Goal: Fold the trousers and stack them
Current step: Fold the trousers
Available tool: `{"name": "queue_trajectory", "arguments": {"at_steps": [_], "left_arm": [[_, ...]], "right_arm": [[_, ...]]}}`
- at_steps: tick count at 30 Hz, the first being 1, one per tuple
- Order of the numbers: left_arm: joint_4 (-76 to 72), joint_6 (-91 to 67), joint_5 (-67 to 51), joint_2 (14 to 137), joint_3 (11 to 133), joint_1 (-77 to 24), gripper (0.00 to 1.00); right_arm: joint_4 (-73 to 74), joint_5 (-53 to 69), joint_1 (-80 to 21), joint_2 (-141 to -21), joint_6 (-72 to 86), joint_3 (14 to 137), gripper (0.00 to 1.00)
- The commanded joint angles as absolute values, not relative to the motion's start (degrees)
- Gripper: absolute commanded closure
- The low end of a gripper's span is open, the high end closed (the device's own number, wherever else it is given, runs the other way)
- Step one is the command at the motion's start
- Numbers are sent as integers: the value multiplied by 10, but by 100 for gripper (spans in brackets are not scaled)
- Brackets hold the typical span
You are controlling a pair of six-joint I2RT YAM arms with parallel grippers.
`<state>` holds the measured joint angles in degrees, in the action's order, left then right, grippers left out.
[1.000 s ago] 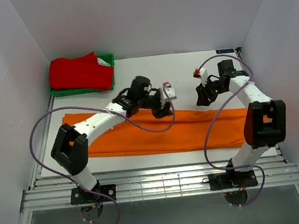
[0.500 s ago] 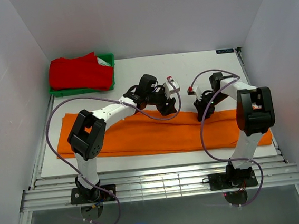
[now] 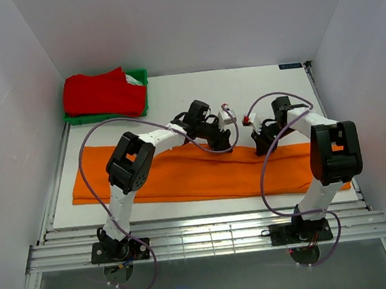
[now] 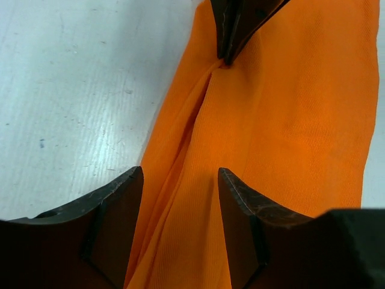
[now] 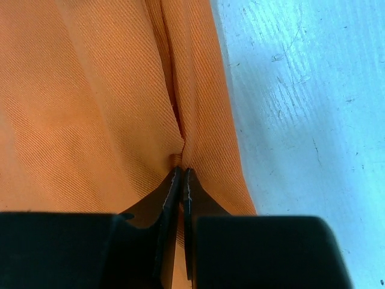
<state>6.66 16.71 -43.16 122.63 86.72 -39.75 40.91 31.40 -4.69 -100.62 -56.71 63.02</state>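
Pinching the far edge was the step in hand, and only one side had a hold. The trousers [image 3: 182, 176] lay as a long flat strip across the middle of the top view, on the white table [image 3: 270, 89]. The right gripper [image 5: 180, 173] was clenched on a small pleat of their upper edge, right of centre. The left gripper [image 4: 180, 174] stood just left of it, jaws apart, straddling a raised ridge of the same edge and grasping nothing. Done well, I judged, the left would sink until both tips flanked that ridge, then close fully, matching the right's bite so the edge lifted evenly without slipping.
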Motion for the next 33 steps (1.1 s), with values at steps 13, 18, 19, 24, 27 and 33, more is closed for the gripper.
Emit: {"name": "queue_trajectory", "arguments": {"at_steps": [13, 18, 19, 24, 27, 33], "left_arm": [[50, 198, -506, 1234, 882, -422, 90], [19, 235, -459, 1195, 819, -428, 100], [5, 247, -445, 1169, 801, -431, 100], [-55, 356, -361, 1100, 694, -467, 100], [-88, 409, -305, 1075, 633, -492, 100], [-147, 461, -251, 1059, 570, -531, 100]], "right_arm": [[448, 395, -52, -946, -590, 634, 92], [447, 401, -47, -924, -592, 627, 92], [448, 403, -44, -919, -592, 628, 92], [449, 404, -28, -900, -595, 628, 92], [480, 396, -26, -904, -614, 628, 92], [484, 380, -12, -922, -578, 656, 69]]}}
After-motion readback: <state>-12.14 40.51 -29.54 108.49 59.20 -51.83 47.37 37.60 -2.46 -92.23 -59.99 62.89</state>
